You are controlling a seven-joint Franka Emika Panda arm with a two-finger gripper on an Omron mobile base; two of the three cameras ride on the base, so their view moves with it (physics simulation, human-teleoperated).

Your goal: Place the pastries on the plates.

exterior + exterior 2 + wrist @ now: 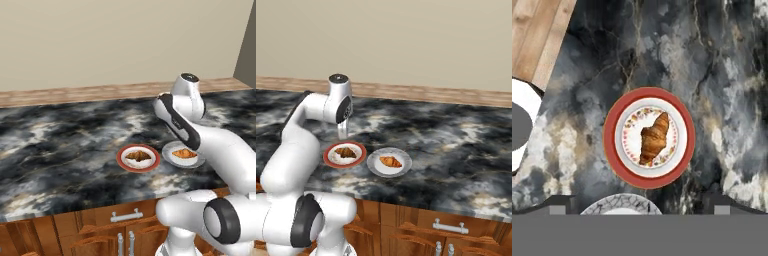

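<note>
The dark brown croissant (654, 138) lies in the patterned white middle of the red-rimmed plate (610, 120), well inside the rim and resting flat. Just beside that plate, at the bottom of the hand view, is the pale grey plate (376, 167), and the golden-orange pastry (390, 161) sits near its centre. The two plates are close neighbours, apart by a thin strip of stone or perhaps just touching; the pictures are too coarse to settle it. Both stand on the black marbled counter (60, 145), not far back from its front edge, above wooden cabinet doors (115, 235) with metal handles.

The hand (343, 133) hangs above the red-rimmed plate, pointing straight down at it and clear of the croissant, with open stone showing between it and the plate in the right base view. It carries nothing. Its fingertips (560, 201) stand far to either side at the bottom of the hand view, so the jaws look spread wide.

Judged from how things lie, each pastry already has a plate, so the placing itself appears finished and the step in hand is the release and pull-away over the red-rimmed plate. What the next move calls for is modest: lift the hand straight up from the red-rimmed plate without brushing the croissant or nudging either dish, then carry the arm back clear of the counter.
</note>
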